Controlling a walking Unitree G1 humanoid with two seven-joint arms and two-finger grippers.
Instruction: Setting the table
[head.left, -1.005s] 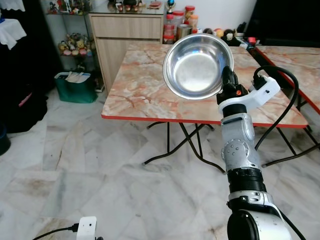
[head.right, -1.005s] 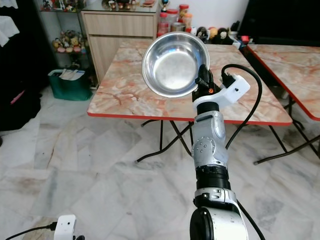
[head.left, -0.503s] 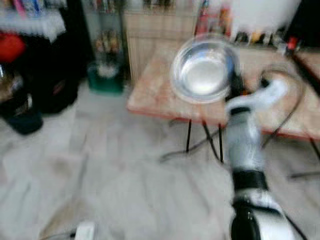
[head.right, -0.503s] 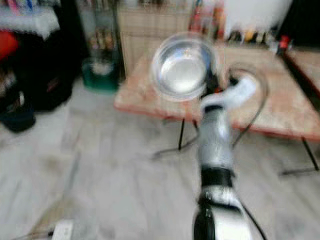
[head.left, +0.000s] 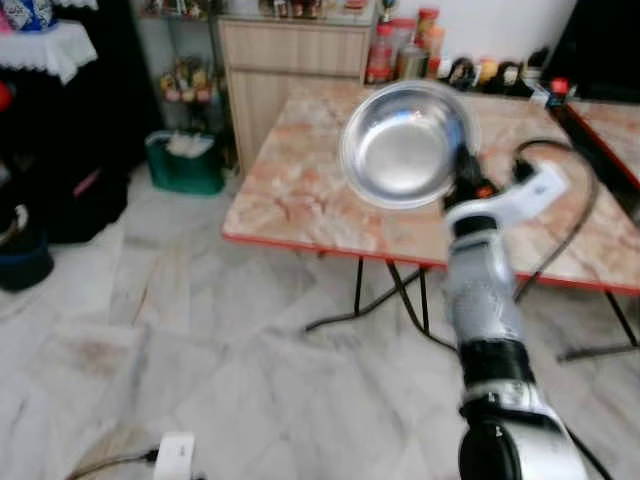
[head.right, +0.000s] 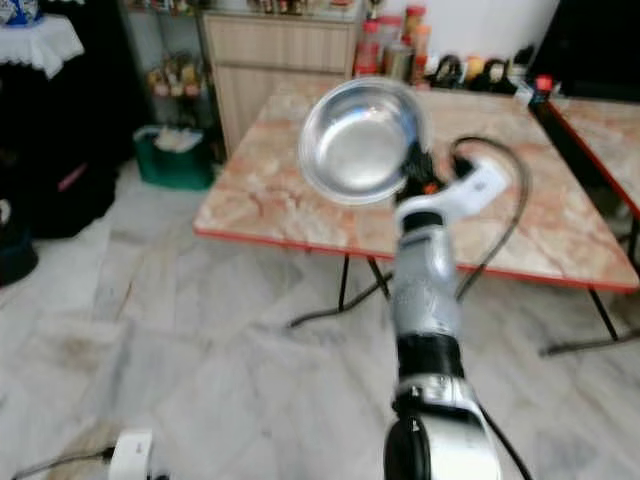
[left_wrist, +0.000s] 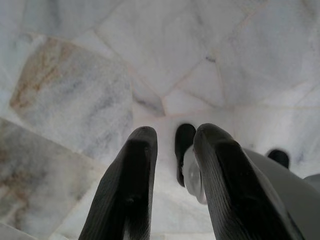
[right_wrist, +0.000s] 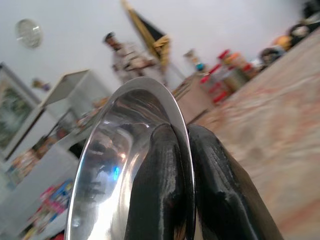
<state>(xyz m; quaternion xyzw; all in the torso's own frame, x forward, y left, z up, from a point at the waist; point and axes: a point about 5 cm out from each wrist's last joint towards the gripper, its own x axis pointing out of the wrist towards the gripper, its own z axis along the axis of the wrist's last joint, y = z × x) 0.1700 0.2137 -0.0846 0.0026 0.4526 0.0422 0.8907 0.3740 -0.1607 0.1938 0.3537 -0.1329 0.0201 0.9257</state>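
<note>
right gripper (head.left: 462, 170) stays clamped on the bowl (head.left: 404, 146) rim, bowl tilted, raised before the table (head.left: 300, 190). view sharper than before. left gripper (left_wrist: 172, 150) hangs above floor, fingers slightly apart.

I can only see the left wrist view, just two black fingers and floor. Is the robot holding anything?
Observer: Yes. The right gripper pinches the rim of a shiny bowl, one finger on each side.
Operator: Is the bowl on a table?
Observer: No, it is held up in the air, tilted so its hollow faces the camera. A marble table with a red edge stands behind it.
Operator: What else is there?
Observer: Jars stand past the table's far end, and a green bin sits on the floor beside a wooden cabinet.
</note>
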